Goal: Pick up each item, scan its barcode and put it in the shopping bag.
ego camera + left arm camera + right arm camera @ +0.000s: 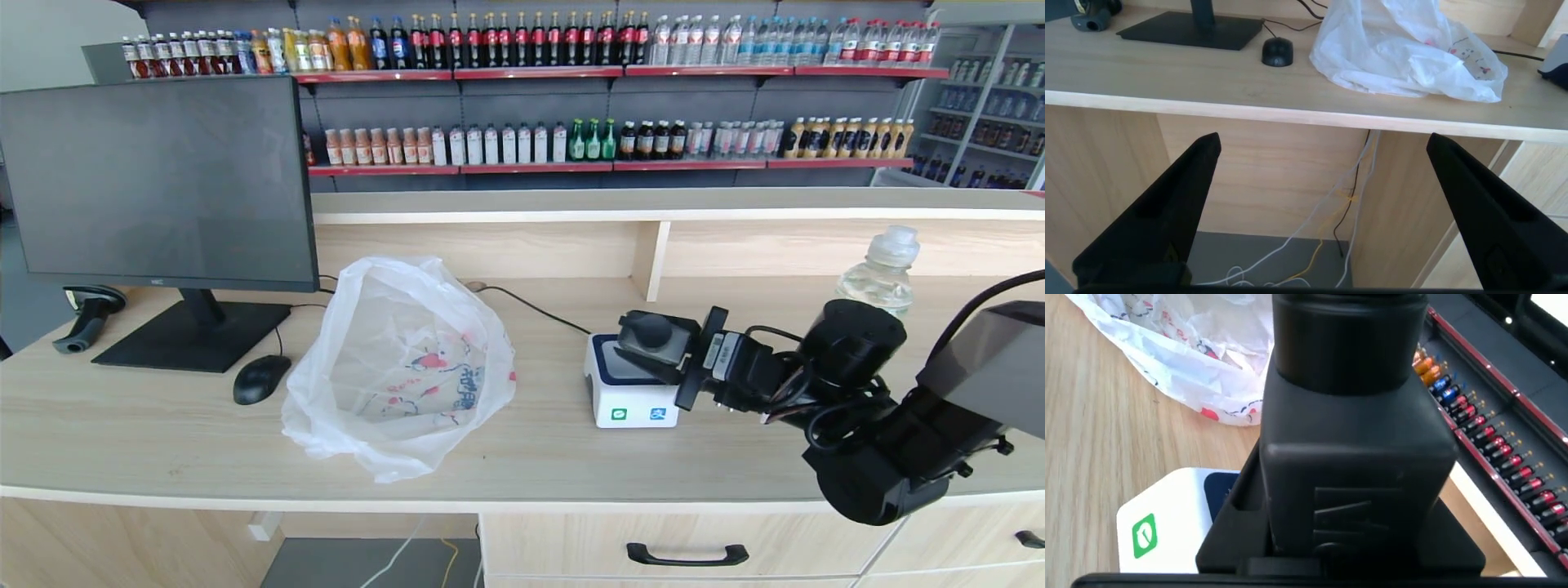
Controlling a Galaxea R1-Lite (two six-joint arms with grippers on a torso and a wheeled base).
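Left end effector (pixel 1319 220): nearer than the bag, in front of the front edge of the light wooden worktop (pixel 531 457). Its black fingers (pixel 1167 216) are spread wide with nothing between them.

Far left of the bag: black handheld barcode scanner (pixel 88 314), resting on the worktop.

Left of the bag: large black flat monitor (pixel 159 180) on its stand, screen dark.

Just left of the bag, not touching it: black computer mouse (pixel 261 378).

Translucent white plastic shopping bag (pixel 404 359): crumpled on the worktop, mouth open upward, red print on its side.

Right of the bag, near but apart: white box-shaped scanner with a blue top (pixel 629 404), on the worktop.

Right end effector (pixel 669 353): right of the bag, directly over the white scanner, clamped on a dark grey boxy item with a round black cap (pixel 651 333). The item is tilted, off the worktop and just above the blue top. Contact with the scanner: cannot tell.

Far right of the bag, toward the back of the worktop: clear plastic water bottle with a white cap (pixel 880 273), upright.
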